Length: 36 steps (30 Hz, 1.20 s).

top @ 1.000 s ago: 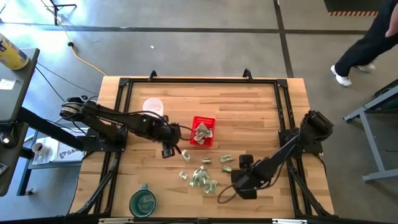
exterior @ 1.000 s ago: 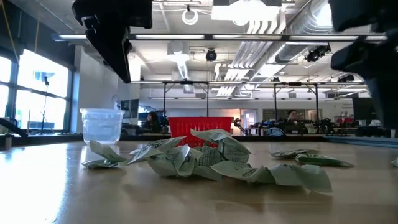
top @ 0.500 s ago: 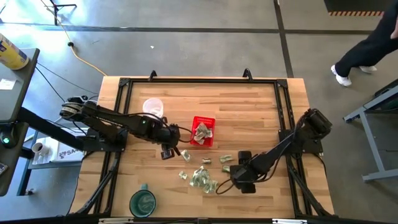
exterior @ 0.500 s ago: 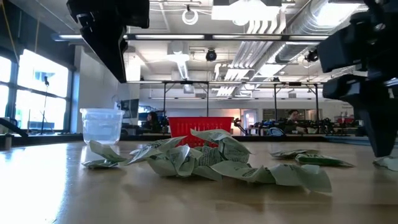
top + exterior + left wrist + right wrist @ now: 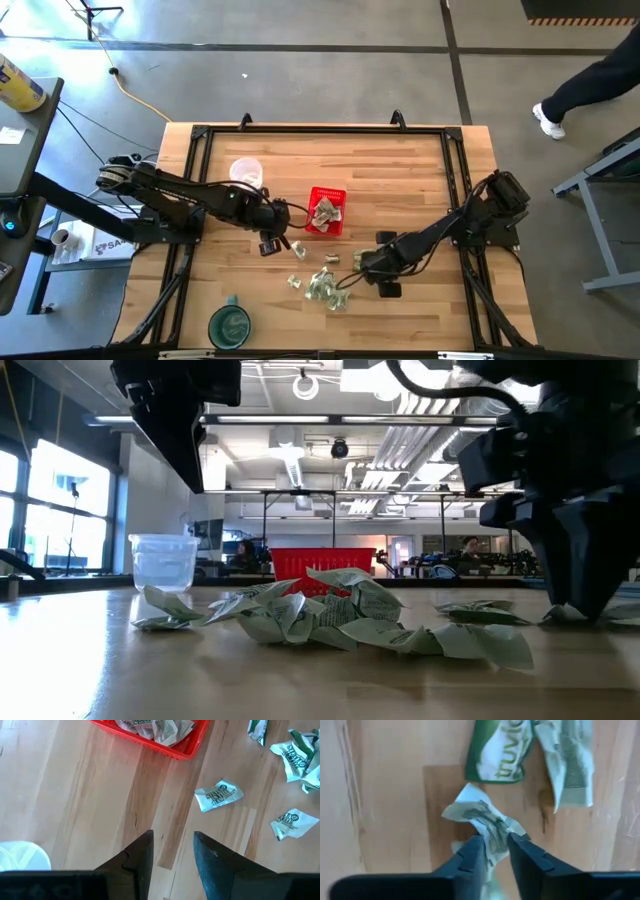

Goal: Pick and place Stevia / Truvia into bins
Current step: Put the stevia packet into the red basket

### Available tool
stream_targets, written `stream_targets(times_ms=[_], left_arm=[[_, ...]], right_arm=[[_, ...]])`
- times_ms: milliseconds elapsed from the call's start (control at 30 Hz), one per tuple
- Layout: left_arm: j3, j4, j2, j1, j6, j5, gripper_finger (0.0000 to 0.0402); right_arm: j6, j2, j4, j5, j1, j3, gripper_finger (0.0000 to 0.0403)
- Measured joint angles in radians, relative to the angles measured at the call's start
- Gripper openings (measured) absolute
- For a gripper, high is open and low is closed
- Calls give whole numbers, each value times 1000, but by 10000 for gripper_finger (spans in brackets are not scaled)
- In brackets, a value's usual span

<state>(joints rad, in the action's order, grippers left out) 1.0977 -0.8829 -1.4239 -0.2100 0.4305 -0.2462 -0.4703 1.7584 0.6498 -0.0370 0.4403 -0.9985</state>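
Several pale green and white sachets [image 5: 322, 287] lie crumpled in a loose heap near the table's middle front, with a few more scattered around it. The red basket [image 5: 340, 192] stands beyond them and holds some sachets [image 5: 150, 727]. My right gripper [image 5: 492, 842] is down at the table to the right of the heap [image 5: 361, 265], closing on one crumpled sachet [image 5: 482, 817]. My left gripper [image 5: 170, 852] hovers open, with nothing between its fingers, just left of the basket [image 5: 268, 243]. My right gripper is closing on the crumpled sachet with its two fingers, at the sachet's end [image 5: 492, 836] nearest the gripper. The fingers [image 5: 575, 595] come from above, pointing down at the table. The part of the sachet [image 5: 465, 810] ahead of the fingers lies on the wood.
A clear plastic cup [image 5: 246, 172] stands at the far left of the basket; a round green cup [image 5: 230, 325] sits near the front left edge. A flat green sachet [image 5: 497, 757] and a white one [image 5: 567, 760] lie just beyond the crumpled one between my right fingers. A person walks past the far right.
My right gripper has travelled toward the table's left and far side and come down, so that its fingertips now stand on the table at a sachet right of the heap.
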Motion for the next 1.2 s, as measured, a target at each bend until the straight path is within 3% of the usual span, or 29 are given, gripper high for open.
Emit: stream_targets(times_ms=[167,400,567,700,767,867,1000,1200], left_arm=[[0,0,0,0,0,0,172],[0,-2,0,0,-1,0,172],[1,-6,0,0,-3,0,172],[1,-9,0,0,-7,1,172],[1,-10,0,0,-7,1,172],[1,-12,0,0,-6,1,172],[2,-57,4,-13,16,0,172],[2,-140,7,-79,74,-49,172]], right_arm=[[-47,0,2,38,-34,0,9],[-159,-9,60,30,-42,-75,3],[-246,-58,95,-114,-63,-178,2],[-255,-89,52,-268,-148,-234,4],[-202,-78,-16,-248,-215,-241,2],[-141,-25,-143,-119,-328,-229,4],[-77,41,-188,-45,-417,-240,47],[-67,39,-114,-7,-444,-288,178]])
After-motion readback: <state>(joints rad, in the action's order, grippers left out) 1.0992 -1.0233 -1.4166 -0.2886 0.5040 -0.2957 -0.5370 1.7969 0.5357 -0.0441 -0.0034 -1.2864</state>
